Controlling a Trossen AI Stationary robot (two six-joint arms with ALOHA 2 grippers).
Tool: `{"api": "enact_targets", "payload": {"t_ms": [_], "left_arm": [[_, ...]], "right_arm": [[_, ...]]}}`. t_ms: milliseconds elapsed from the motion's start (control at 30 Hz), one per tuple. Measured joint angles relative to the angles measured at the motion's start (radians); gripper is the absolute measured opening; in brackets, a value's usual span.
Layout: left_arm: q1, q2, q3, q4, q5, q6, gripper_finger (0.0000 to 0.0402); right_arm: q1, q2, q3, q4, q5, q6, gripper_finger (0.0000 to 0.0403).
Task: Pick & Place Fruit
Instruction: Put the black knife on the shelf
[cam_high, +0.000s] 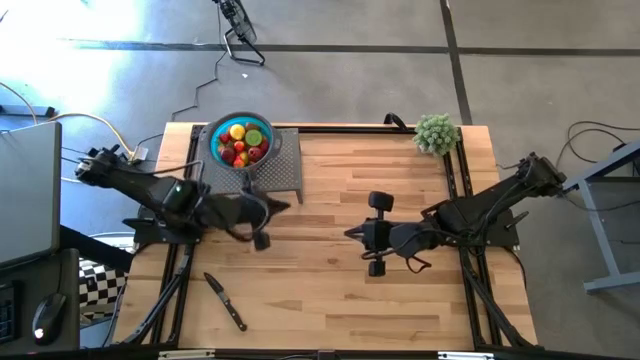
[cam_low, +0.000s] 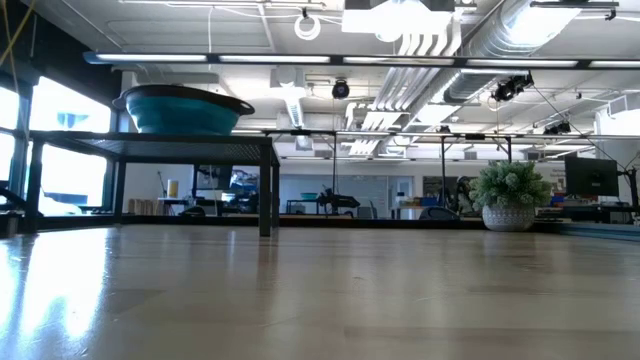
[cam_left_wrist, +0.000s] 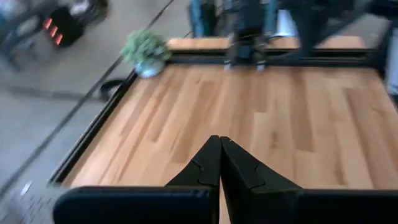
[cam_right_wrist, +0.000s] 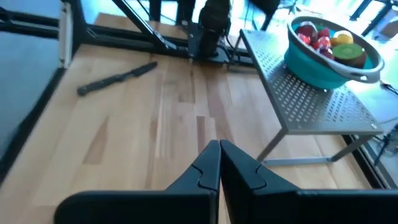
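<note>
The fruit (cam_high: 240, 142), small red, orange, yellow and green pieces, lies piled in a teal bowl (cam_right_wrist: 317, 70). The bowl stands on a grey perforated metal stand (cam_right_wrist: 305, 106) at the table's far left. My left gripper (cam_high: 286, 207) hovers shut just near of the stand, pointing toward the table's right, with nothing between its fingers (cam_left_wrist: 208, 165). My right gripper (cam_high: 350, 233) hangs shut over the table's middle, pointing left toward the stand, also holding nothing (cam_right_wrist: 219, 155). The low view shows the bowl (cam_low: 185, 108) on the stand but neither gripper.
A black-handled knife (cam_high: 225, 300) lies on the wood near the table's front left. A fuzzy green plant ball in a pot (cam_high: 436, 133) stands at the far right corner. Bare wooden tabletop (cam_high: 400, 300) stretches between and in front of the two arms.
</note>
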Motion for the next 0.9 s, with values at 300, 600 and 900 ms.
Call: {"api": "enact_targets", "payload": {"t_ms": [300, 600, 900], "left_arm": [[-0.039, 0.003, -0.213, 0.472, 0.278, 0.335, 0.0000], [0.117, 0.002, -0.269, 0.571, 0.527, 0.324, 0.0000], [0.153, 0.000, -0.269, 0.549, 0.578, 0.401, 0.0000]], "right_arm": [[0.007, -0.059, 0.000, 0.000, -0.125, -0.027, 0.0002], [-0.002, -0.064, -0.013, -0.009, -0.159, -0.065, 0.0002], [-0.111, -0.066, -0.127, 0.092, -0.209, -0.079, 0.0002]]}}
